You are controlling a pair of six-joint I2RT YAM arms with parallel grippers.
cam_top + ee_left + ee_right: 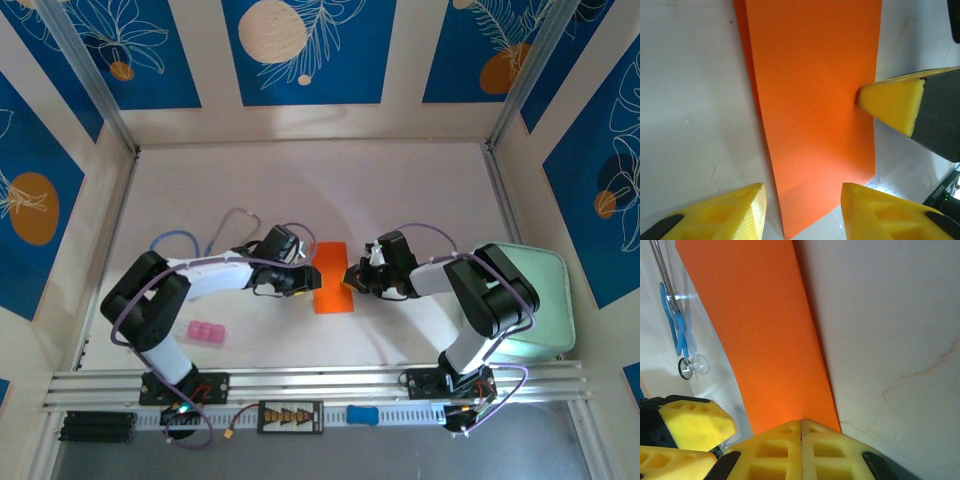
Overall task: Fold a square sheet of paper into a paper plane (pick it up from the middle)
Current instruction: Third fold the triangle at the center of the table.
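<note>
The orange sheet of paper (pixel 332 278) lies flat on the white table, folded into a narrow rectangle; a second layer peeks out along one long edge (pixel 752 75). No dart shape shows. My left gripper (pixel 306 276) is at the sheet's left side, open, its fingers straddling one end of the paper (pixel 802 192) low over the table. My right gripper (pixel 351 275) is at the sheet's right edge, shut, with its joined tips (pixel 801 429) resting on the paper's edge (pixel 755 340). Its yellow fingertip (pixel 890 102) touches the orange surface in the left wrist view.
A small pink block (pixel 206 332) lies near the left arm's base. A pale green tray (pixel 548 300) stands at the right beside the right arm. A blue stethoscope lies behind the left gripper. An aluminium rail (pixel 320 385) runs along the near edge.
</note>
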